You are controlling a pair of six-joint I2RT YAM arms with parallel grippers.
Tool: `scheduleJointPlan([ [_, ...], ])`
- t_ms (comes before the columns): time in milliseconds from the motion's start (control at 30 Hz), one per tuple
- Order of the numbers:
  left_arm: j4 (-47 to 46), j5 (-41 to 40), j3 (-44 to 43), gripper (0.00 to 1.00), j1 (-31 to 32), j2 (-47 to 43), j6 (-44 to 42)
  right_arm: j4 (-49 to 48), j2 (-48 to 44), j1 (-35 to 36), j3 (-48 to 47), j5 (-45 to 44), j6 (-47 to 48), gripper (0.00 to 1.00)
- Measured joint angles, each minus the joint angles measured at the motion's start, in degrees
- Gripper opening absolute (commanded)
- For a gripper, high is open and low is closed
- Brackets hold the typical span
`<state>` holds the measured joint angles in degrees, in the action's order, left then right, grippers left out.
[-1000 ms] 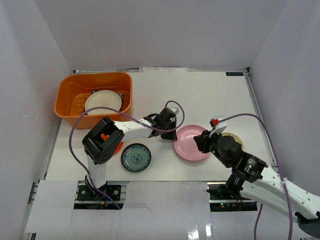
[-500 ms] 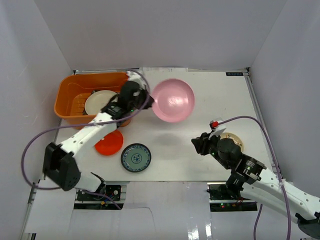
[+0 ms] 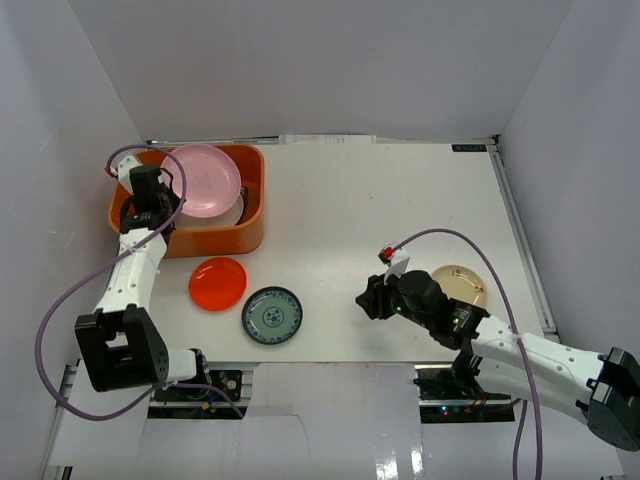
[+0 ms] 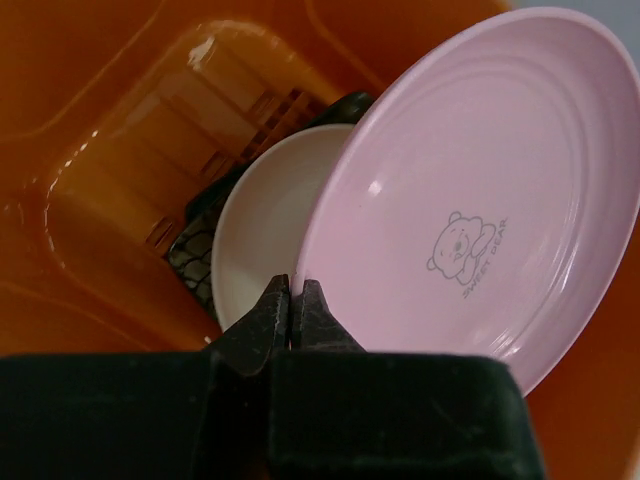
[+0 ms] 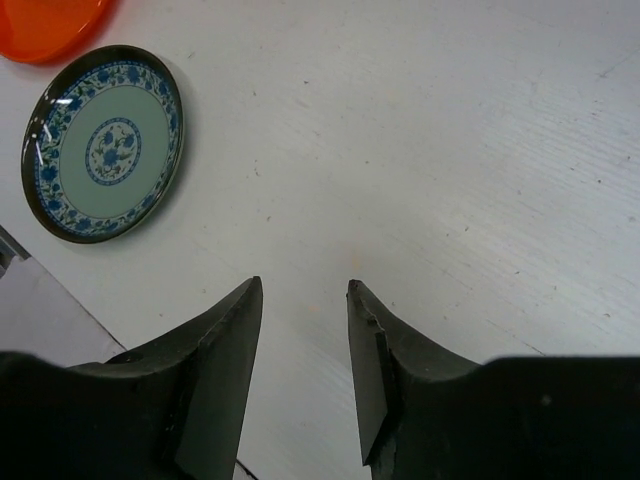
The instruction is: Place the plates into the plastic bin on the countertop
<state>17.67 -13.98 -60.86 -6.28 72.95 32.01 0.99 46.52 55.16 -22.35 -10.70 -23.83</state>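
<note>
The left gripper (image 4: 292, 300) has its fingers clamped on the rim of the pink plate (image 4: 470, 200); the plate is round, glossy pale pink, with faint concentric rings and a small grey bear printed near its centre; it hangs tilted over the orange plastic bin (image 3: 215, 240), above a cream plate (image 4: 260, 230) lying inside; the right gripper (image 5: 303, 300) hovers over the white countertop (image 3: 400, 200), fingers apart and holding nothing, near the blue-green patterned plate (image 5: 100, 140).
</note>
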Motion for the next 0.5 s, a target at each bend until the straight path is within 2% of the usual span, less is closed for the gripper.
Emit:
scheduleJointPlan([
  [100,1.4,-0.5,1.2,0.02,-1.4,4.4,0.0,-2.1,1.7,0.0,1.1,1.3,-0.1,0.52],
  [200,2.2,-0.9,1.4,0.18,-1.4,6.5,0.2,-4.1,5.2,0.0,1.9,2.8,-0.5,0.59],
  [233,2.2,-1.1,1.4,0.4,-1.4,6.9,0.3,-4.9,7.0,0.0,1.9,3.6,-0.9,0.63],
  [300,1.7,-0.6,1.4,0.63,-1.5,7.0,0.3,-6.7,10.0,0.0,2.1,5.0,-1.6,0.7],
  [400,-0.5,1.2,1.3,0.91,-1.5,6.8,0.3,-9.4,14.1,0.0,2.1,6.4,-3.2,0.73],
  [500,-1.6,3.8,1.4,0.96,-1.5,4.9,0.4,-10.2,15.6,0.1,2.0,6.3,-4.1,0.73],
])
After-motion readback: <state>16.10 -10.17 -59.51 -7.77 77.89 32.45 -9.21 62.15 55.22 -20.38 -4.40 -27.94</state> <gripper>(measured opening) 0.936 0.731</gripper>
